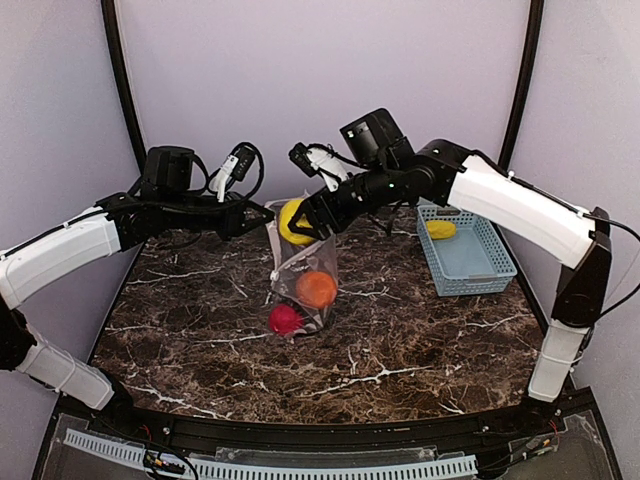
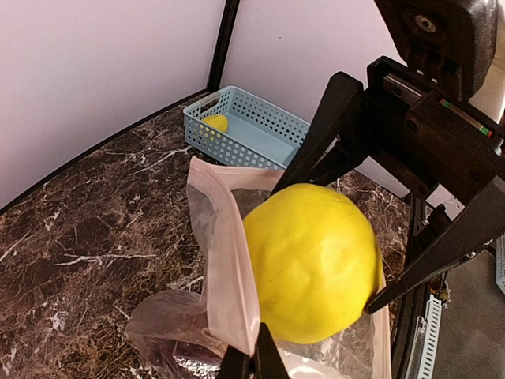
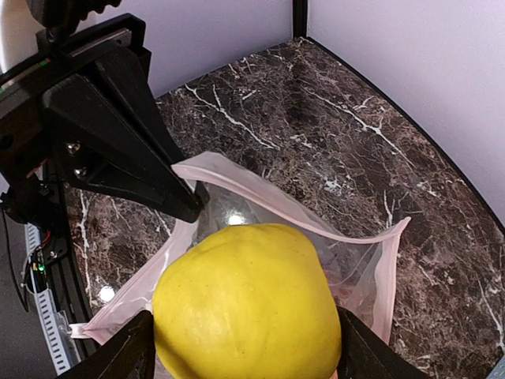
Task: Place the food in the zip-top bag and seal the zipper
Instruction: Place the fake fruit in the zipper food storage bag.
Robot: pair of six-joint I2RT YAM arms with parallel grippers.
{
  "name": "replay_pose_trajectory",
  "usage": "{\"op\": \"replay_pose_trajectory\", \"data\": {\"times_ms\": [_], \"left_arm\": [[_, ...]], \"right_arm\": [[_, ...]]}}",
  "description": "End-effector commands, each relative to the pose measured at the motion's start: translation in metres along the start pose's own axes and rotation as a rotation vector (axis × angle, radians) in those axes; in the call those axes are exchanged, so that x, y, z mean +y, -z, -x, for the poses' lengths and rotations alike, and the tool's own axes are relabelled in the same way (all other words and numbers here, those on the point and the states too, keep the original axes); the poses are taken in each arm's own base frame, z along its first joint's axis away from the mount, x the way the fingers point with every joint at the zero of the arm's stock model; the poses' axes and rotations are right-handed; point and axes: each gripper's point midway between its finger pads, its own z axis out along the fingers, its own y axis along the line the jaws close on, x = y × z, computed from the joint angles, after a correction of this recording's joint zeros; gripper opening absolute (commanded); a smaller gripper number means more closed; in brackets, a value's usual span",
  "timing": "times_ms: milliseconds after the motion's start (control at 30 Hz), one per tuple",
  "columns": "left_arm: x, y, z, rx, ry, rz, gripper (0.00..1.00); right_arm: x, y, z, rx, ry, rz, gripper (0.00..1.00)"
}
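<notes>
The clear zip-top bag (image 1: 305, 262) hangs upright over the table's middle. My left gripper (image 1: 266, 216) (image 2: 252, 359) is shut on the pink zipper (image 2: 229, 276) at the bag's left edge, holding the mouth up. A big yellow lemon-like fruit (image 1: 291, 220) (image 3: 245, 300) sits in the open mouth, with my right gripper (image 1: 300, 226) (image 3: 246, 351) on either side of it, both fingers touching. An orange piece (image 1: 317, 289) and a red apple (image 1: 285, 319) lie in the bag's lower part.
A light-blue slatted basket (image 1: 478, 262) (image 2: 260, 138) stands at the right on the marble table, with one small yellow piece (image 1: 440, 229) (image 2: 215, 122) in it. Purple walls close in the back and sides.
</notes>
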Motion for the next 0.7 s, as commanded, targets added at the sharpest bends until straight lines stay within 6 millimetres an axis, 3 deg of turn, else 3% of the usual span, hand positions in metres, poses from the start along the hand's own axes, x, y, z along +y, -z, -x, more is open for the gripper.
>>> {"op": "replay_pose_trajectory", "data": {"times_ms": [0, 300, 567, 667], "left_arm": [[-0.007, 0.009, 0.007, -0.028, -0.029, -0.01, 0.01], [-0.006, 0.008, 0.005, -0.023, -0.027, -0.011, 0.01], [-0.007, 0.008, 0.005, -0.024, -0.027, -0.013, 0.01], [-0.007, 0.008, 0.006, -0.026, -0.029, -0.012, 0.01]], "right_arm": [[-0.011, -0.002, -0.005, 0.038, 0.017, -0.085, 0.77], [-0.009, -0.001, -0.004, 0.036, 0.028, -0.085, 0.92], [-0.008, 0.0, -0.003, 0.031, 0.024, -0.08, 0.92], [0.001, 0.009, 0.005, 0.003, 0.022, -0.043, 0.89]]}}
